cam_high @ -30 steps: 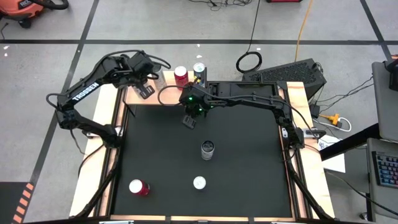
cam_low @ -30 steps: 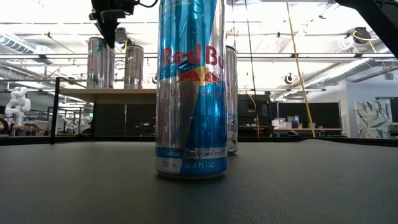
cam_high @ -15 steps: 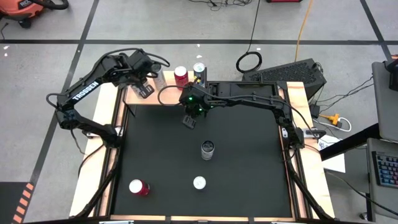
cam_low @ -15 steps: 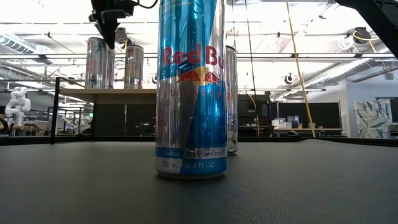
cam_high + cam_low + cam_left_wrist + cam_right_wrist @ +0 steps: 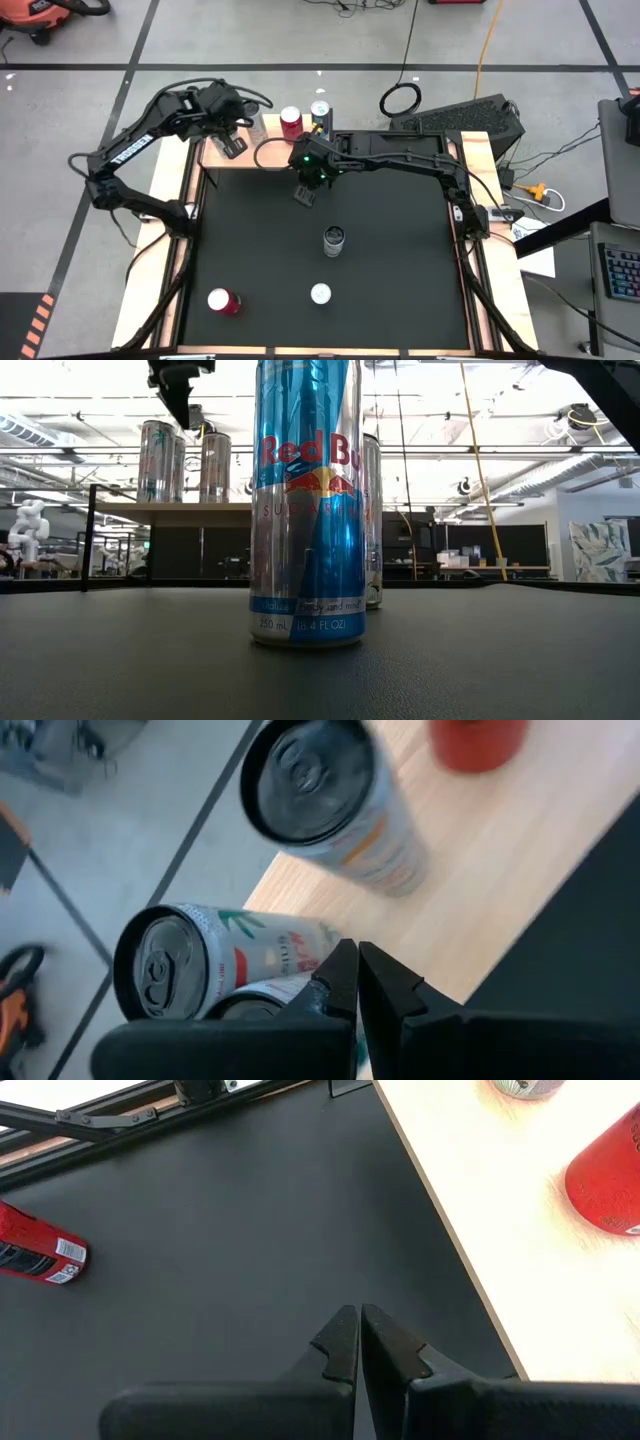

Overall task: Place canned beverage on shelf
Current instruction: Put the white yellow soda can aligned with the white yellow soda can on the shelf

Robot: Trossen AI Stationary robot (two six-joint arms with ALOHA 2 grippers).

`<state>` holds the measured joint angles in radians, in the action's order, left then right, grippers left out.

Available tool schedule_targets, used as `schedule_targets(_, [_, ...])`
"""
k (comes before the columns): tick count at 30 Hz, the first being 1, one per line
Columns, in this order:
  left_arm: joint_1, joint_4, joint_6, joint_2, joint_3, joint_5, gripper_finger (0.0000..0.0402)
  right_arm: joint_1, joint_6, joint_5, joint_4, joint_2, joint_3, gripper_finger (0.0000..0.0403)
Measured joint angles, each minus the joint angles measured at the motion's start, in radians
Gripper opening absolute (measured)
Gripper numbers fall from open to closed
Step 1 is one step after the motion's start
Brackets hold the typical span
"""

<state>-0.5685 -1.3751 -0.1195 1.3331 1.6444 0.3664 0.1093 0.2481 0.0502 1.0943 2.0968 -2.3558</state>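
Progress: partly done. Shelf sits top centre of the high view, w/ a red can and a silver can upright on it; left wrist view adds more cans on the wood near its corner, exact count unclear.

Left to do, judging from the mat: three cans not shelved. A silver one stands mid-frame, a white-topped one lower centre, a red one lower left, standing upright as seen in the right wrist view.

Left gripper is at upper left, over the shelf's left end, fingers together, holding nothing. Right gripper hangs just below the shelf's front edge at top centre of the mat, fingers together too, empty.

Room: mat is mostly bare, cans well apart, so approach to any of them looks open. Tight spots: shelf's front edge right beside the right gripper, and the cans close under the left one. Shelf's right part looks taken.
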Motion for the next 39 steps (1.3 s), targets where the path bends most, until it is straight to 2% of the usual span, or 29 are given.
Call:
schedule_targets(9, [0.085,0.000,0.000,-0.140,0.000,-0.042,0.0008,0.000,-0.002,-0.002,0.030,0.000,0.000,0.0000])
schedule_targets(17, [0.122,-0.021,0.009,-0.269,0.000,-0.186,0.0008,0.000,-0.031,-0.003,0.036,0.000,0.000,0.0000])
schedule_targets(21, [0.146,-0.020,0.008,-0.305,0.000,-0.272,0.0008,-0.006,-0.020,-0.005,0.117,-0.010,0.000,0.0000])
schedule_targets(25, [0.165,-0.011,0.008,-0.333,-0.006,-0.341,0.0008,-0.020,0.070,0.018,0.257,-0.055,0.000,0.0000])
schedule_targets(32, [0.188,0.010,0.001,-0.396,-0.102,-0.367,0.0008,-0.057,0.280,0.254,0.450,-0.157,0.000,0.0000])
schedule_targets(39, [0.193,0.042,0.001,-0.457,-0.201,-0.368,0.0008,-0.092,0.418,0.263,0.469,-0.226,0.000,0.0000])
